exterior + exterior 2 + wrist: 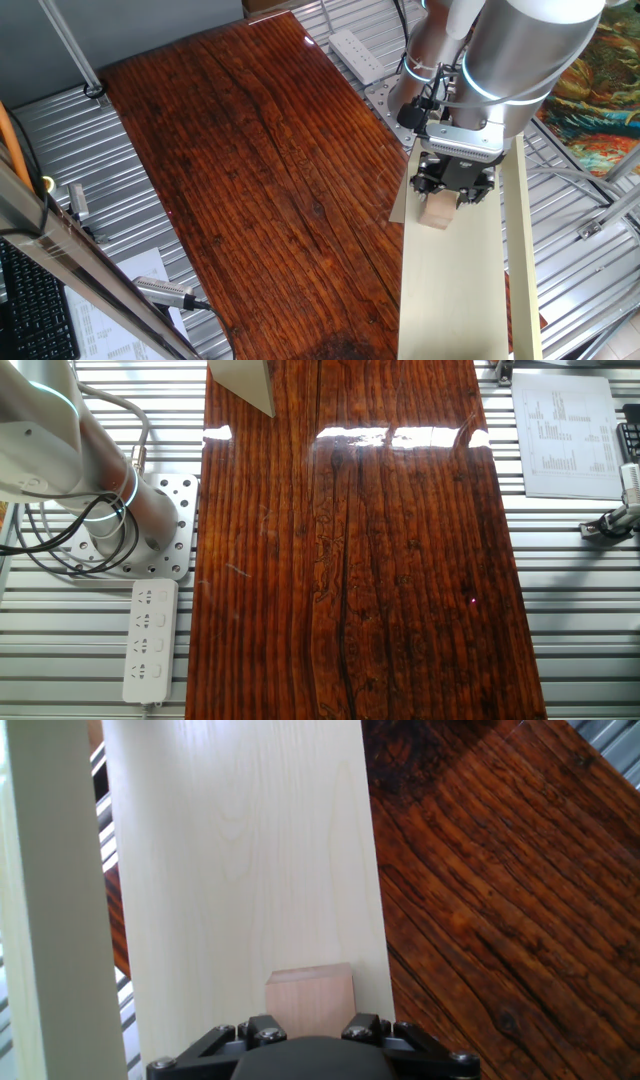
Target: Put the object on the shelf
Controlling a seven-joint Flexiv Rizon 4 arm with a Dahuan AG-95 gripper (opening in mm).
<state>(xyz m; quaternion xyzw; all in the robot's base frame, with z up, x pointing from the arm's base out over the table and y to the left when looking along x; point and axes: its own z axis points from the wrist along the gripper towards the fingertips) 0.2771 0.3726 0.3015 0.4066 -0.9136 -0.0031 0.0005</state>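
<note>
The small pale wooden cube sits just below the fingers of my gripper, which is not holding it. Both are over the near end of the long cream shelf, close to its left edge. In the hand view the cube shows just beyond the black fingers of the gripper, with the shelf's flat board under it and a raised side wall at the left. I cannot tell whether the cube touches the board. In the other fixed view only a corner of the shelf shows; the gripper is out of view.
The shelf lies on the right edge of the dark red wooden table. A white power strip lies by the arm's base, and shows in the other fixed view. A printed sheet and a cabled tool lie off the table.
</note>
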